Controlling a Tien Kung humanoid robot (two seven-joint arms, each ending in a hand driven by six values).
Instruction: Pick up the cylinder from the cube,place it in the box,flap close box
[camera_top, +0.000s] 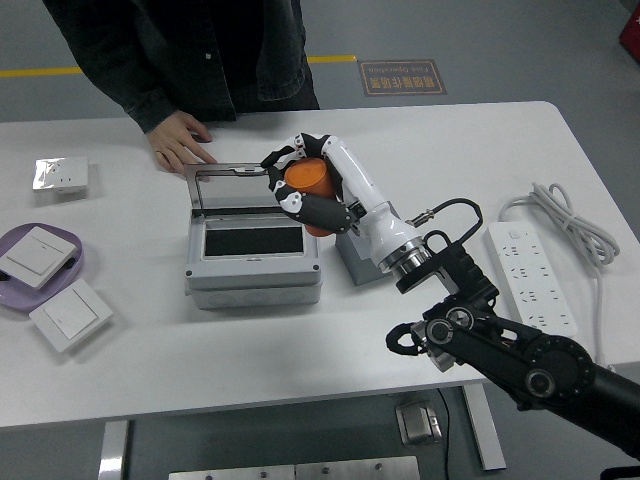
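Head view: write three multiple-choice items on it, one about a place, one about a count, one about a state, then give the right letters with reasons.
1. Where is the orange cylinder?
A. on the grey cube
B. held above the grey box's right rear corner
C. on the purple tray

2. How many white wall switches lie at the table's left?
A. one
B. three
C. five

3. What state is the grey box's clear lid in?
A. raised open
B. shut flat
C. removed

Answers: 1 B, the right hand grips it over the grey box, clear of the grey cube. 2 B, one on the purple tray, two on the table. 3 A, it stands up behind the dark opening.
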